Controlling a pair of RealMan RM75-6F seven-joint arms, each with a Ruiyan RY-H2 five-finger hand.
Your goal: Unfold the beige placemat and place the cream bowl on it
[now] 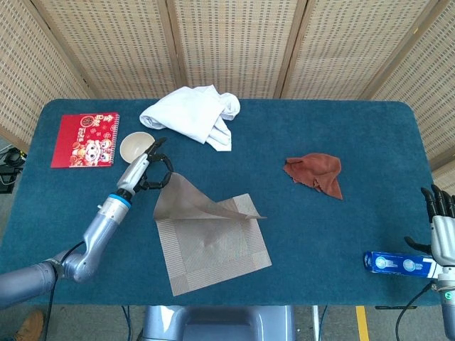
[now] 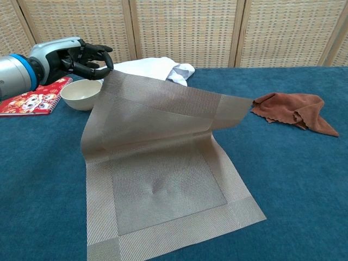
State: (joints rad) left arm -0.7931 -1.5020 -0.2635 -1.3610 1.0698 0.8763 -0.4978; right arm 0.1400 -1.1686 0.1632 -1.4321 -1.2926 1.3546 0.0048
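At far left lies a glossy red booklet; just right of it the bowl sits on the blue felt table — round, smooth, cream, not yet touched. The left hand pinches a corner of the mat between dark fingertips, holding that half lifted and tilted toward the bowl. So the unfolding looks about halfway done: the near half lies flat, ribbed weave with a paler border, while the raised flap must be laid down before the bowl goes on. Behind, a crumpled white cloth; further right a rumpled rust rag, a blue tube, and the right hand — fingers loosely apart, idle, holding nothing
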